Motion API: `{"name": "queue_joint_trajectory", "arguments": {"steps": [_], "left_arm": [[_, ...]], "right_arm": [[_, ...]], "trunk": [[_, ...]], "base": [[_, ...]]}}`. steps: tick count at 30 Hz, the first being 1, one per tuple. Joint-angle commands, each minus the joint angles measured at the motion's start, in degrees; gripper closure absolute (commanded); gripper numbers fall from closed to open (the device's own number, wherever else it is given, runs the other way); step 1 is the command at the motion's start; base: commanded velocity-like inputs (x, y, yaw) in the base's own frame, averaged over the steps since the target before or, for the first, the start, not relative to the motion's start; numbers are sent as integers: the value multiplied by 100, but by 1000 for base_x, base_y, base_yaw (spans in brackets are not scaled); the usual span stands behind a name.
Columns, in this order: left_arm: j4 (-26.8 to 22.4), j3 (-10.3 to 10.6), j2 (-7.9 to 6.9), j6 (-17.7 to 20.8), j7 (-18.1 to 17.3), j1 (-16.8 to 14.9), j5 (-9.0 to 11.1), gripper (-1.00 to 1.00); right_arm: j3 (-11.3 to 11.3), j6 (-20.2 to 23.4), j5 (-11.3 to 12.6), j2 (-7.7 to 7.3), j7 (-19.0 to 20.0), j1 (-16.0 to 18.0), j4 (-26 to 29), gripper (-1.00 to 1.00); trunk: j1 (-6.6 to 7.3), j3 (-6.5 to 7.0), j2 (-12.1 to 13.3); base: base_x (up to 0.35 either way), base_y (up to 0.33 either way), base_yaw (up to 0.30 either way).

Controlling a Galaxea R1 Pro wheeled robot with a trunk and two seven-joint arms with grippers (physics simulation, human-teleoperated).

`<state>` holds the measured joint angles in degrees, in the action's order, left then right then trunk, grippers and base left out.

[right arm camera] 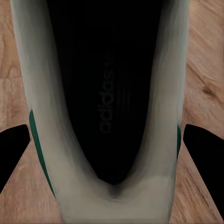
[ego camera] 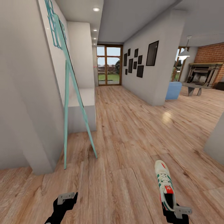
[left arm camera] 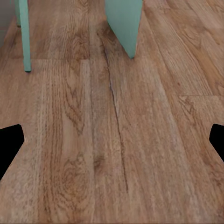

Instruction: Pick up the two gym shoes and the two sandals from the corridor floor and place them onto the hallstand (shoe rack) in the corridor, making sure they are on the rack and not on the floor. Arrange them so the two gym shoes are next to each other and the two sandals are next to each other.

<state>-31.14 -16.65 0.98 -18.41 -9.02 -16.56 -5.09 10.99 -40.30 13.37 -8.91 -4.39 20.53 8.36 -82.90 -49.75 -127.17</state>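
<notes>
One gym shoe point(ego camera: 164, 182), white with green stripes and a red tongue patch, hangs toe-forward above the corridor floor point(ego camera: 124, 149). My right gripper point(ego camera: 175, 214) is shut on its heel. In the right wrist view the shoe's dark opening point(right arm camera: 112, 93) lies between the fingers point(right arm camera: 203, 149), which press its sides. My left gripper point(ego camera: 66, 199) is open and holds nothing, low over bare planks point(left arm camera: 112, 140). The teal-framed hallstand point(ego camera: 81, 107) stands ahead against the left wall. The sandals are out of view.
The teal-framed hallstand rests on the left wall, its feet point(left arm camera: 123, 28) just ahead of my left gripper. A grey wall corner point(ego camera: 34, 124) juts out at left. A wall with pictures point(ego camera: 140, 62) lines the right, with a pillar point(ego camera: 216, 140) near right.
</notes>
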Motion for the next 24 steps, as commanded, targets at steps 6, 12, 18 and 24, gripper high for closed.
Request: {"name": "queue_joint_trajectory", "arguments": {"steps": [6, 12, 18, 24], "left_arm": [[3, -43, 7, -27, -38, -5, -53, -100], [3, -43, 7, -23, -38, -5, -53, -100], [1, -46, 2, -28, -38, -5, -53, -100], [-5, -44, -1, -31, -38, -5, -53, -100]], "right_arm": [[55, -13, 17, -5, -45, 3, -1, 100], [52, -13, 17, -5, -45, 3, -1, 100], [52, -13, 17, -5, -45, 3, -1, 100], [52, -13, 17, -5, -45, 3, -1, 100]], "trunk": [[1, -5, -2], [1, -5, -2], [1, -5, -2], [1, -5, -2]], "base": [[0, 73, 0], [-1, 43, 0], [-93, 223, 0], [-28, 41, 0]]}}
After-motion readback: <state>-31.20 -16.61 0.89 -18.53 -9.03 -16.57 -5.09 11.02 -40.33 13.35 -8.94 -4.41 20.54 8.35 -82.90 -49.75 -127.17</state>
